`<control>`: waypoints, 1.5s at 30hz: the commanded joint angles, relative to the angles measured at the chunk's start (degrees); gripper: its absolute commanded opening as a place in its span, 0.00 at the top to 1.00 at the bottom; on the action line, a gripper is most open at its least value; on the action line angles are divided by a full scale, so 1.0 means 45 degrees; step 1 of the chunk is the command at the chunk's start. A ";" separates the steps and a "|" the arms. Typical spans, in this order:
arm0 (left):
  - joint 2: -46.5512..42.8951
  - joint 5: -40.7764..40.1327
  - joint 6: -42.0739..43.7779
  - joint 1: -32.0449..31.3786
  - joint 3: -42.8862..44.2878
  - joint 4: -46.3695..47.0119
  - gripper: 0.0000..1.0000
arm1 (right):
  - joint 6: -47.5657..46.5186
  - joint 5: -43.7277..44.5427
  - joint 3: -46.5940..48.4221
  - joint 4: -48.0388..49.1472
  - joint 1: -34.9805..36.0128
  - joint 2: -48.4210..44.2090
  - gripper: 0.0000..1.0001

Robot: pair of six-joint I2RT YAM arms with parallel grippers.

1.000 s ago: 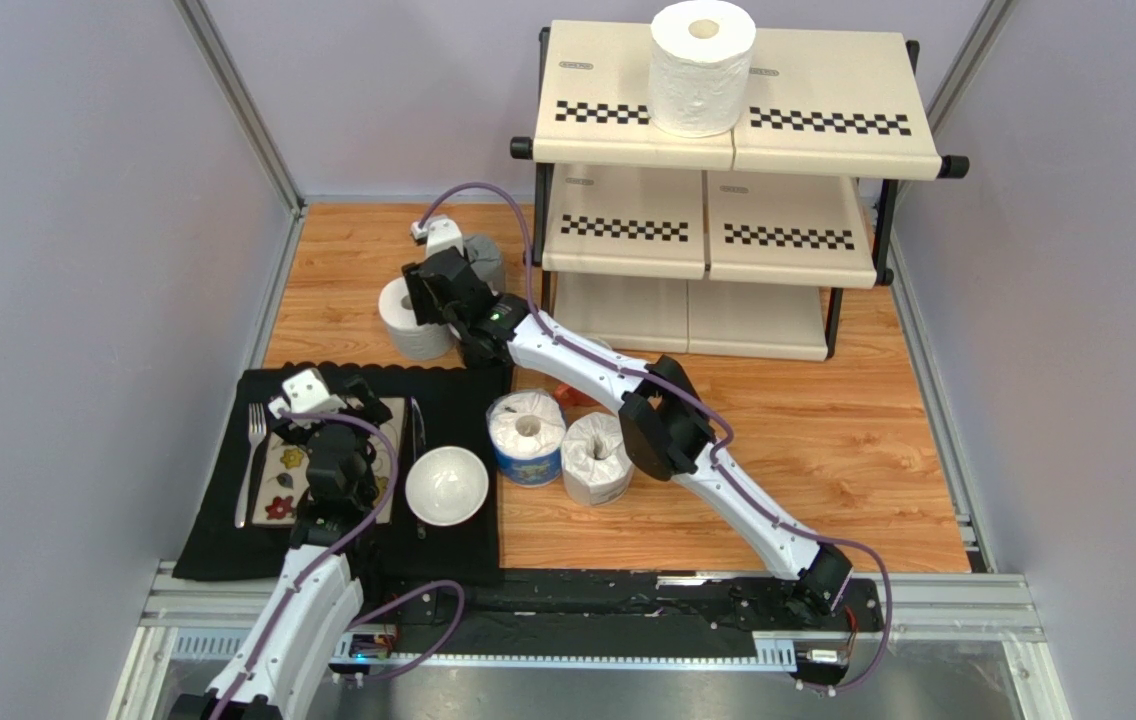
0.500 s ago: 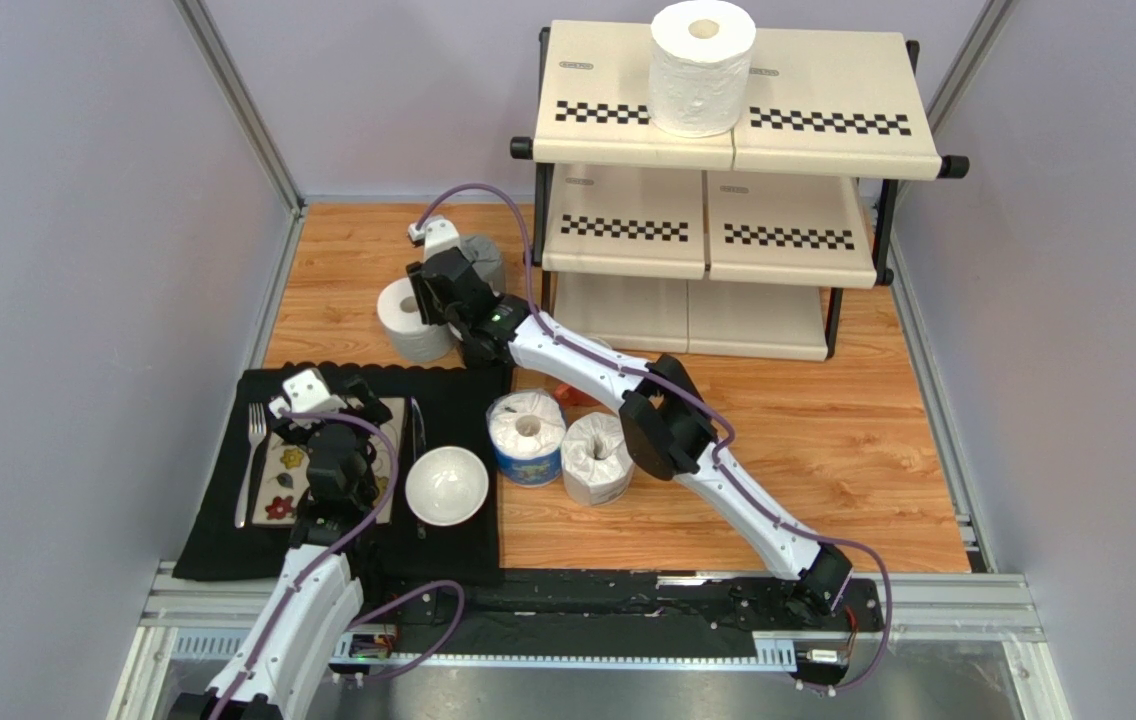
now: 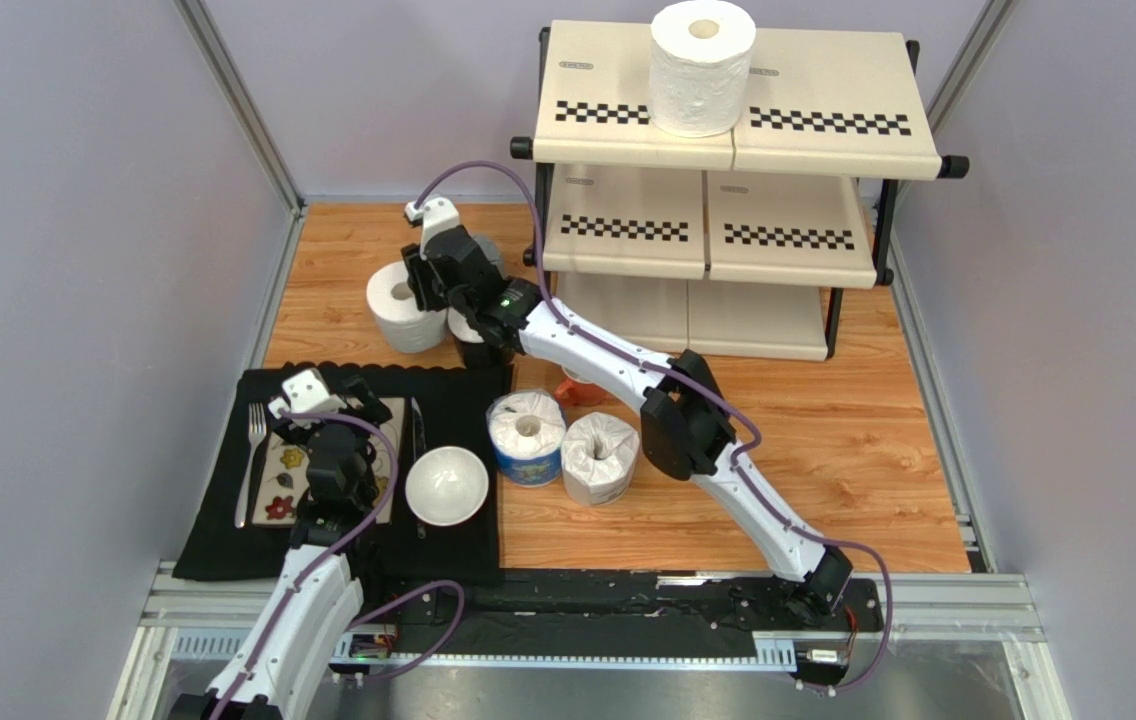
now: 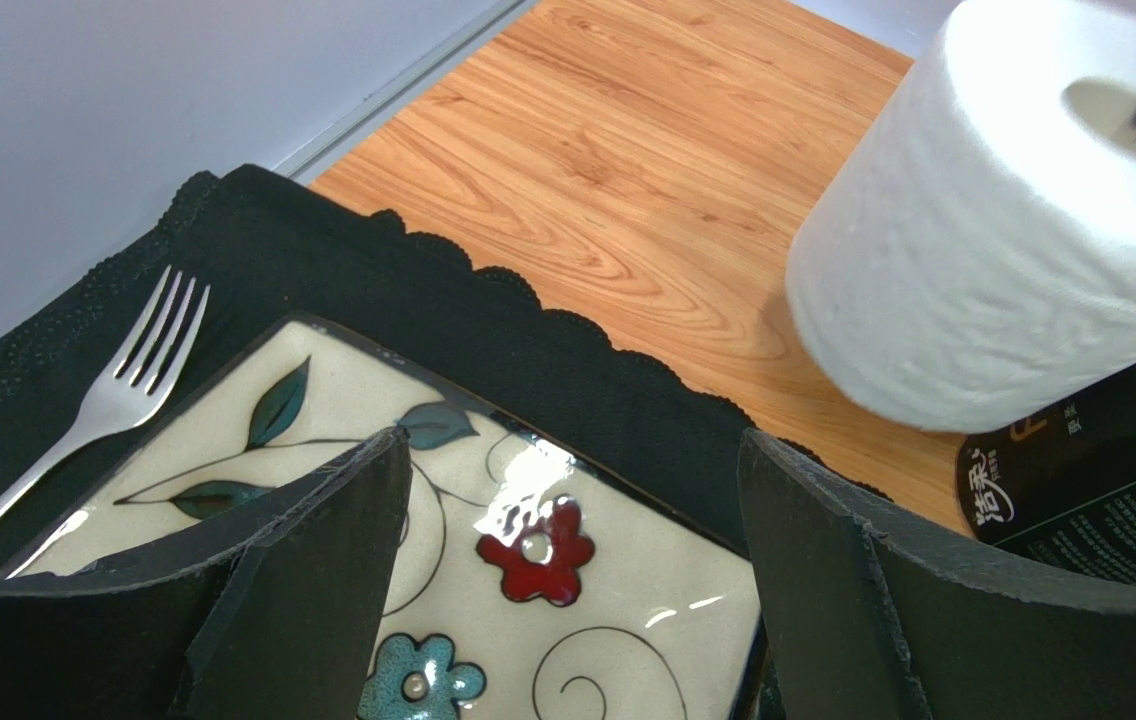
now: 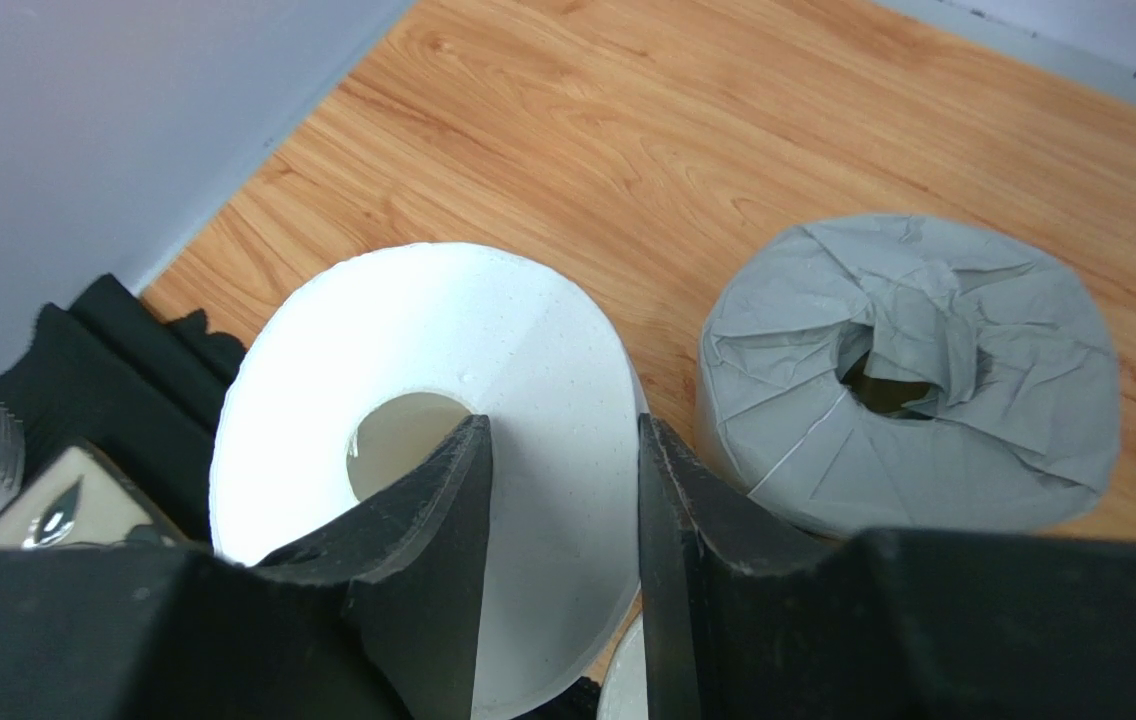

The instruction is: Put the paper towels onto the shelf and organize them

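While the left gripper [image 4: 574, 450] is hanging released above the floral plate [image 4: 634, 510], I am running the pick-up with the right gripper [image 5: 559, 435]: it is clenching the wall of the plain white roll [image 5: 529, 323], one finger down the core, just beside the grey-wrapped roll [image 5: 980, 420] on the wooden tabletop [image 3: 860, 435], left of the shelf [image 3: 830, 120]. I am judging the next move as a release, with the roll staying on the tabletop.

Six paper towels [image 3: 703, 68] — one shelf [image 3: 830, 93], one bowl [image 3: 447, 485], one plate [image 4: 304, 450], one fork [image 4: 124, 398].
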 commanded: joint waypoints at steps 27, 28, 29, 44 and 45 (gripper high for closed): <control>-0.0243 -0.0026 -0.0272 0.0069 -0.3310 0.0269 0.12 | 0.0237 0.2267 -0.7396 0.2396 0.0022 -0.7229 0.85; -0.0243 -0.0045 -0.0273 0.0069 -0.3310 0.0269 0.12 | 0.0178 0.2384 -0.7513 0.2416 0.0002 -0.7190 0.85; -0.0243 -0.0045 -0.0273 0.0069 -0.3310 0.0250 0.12 | 0.0100 0.2443 -0.7592 0.2416 0.0021 -0.7132 0.85; -0.0165 -0.0064 -0.0253 0.0069 -0.3310 0.0328 0.12 | 0.0178 0.2757 -0.7163 0.1694 -0.0018 -0.6156 0.51; -0.0145 -0.0065 -0.0253 0.0069 -0.3310 0.0328 0.12 | 0.0197 0.2737 -0.7105 0.1635 -0.0056 -0.6116 0.50</control>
